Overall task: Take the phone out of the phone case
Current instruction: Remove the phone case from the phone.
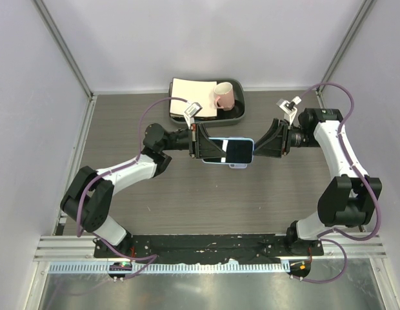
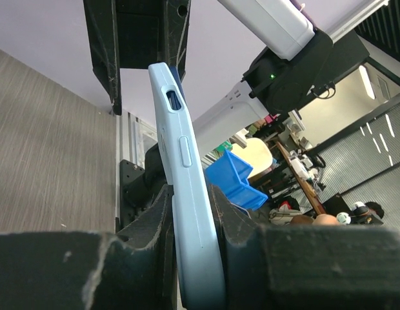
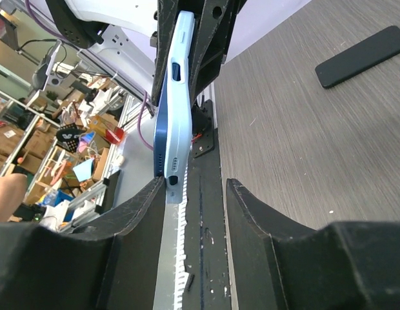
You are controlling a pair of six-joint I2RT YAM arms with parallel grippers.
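Observation:
The phone (image 1: 229, 150), dark screen up, is held in the air over the middle of the table, sitting in a light-blue phone case (image 1: 237, 166). My left gripper (image 1: 200, 143) is shut on the case's left end; the pads press the flat faces, screen and back. My right gripper (image 1: 257, 150) stands open at the other end. In the right wrist view the dark-blue phone (image 3: 162, 139) has parted a little from the case (image 3: 182, 77) along one side. The left fingertip (image 3: 151, 190) touches their lower end and the right fingertip stands apart.
A dark tray (image 1: 239, 113) at the back holds a pink mug (image 1: 224, 97) and a cream pad (image 1: 190, 90). A flat black slab (image 3: 361, 57) lies on the wood-grain table. Side walls close in left and right.

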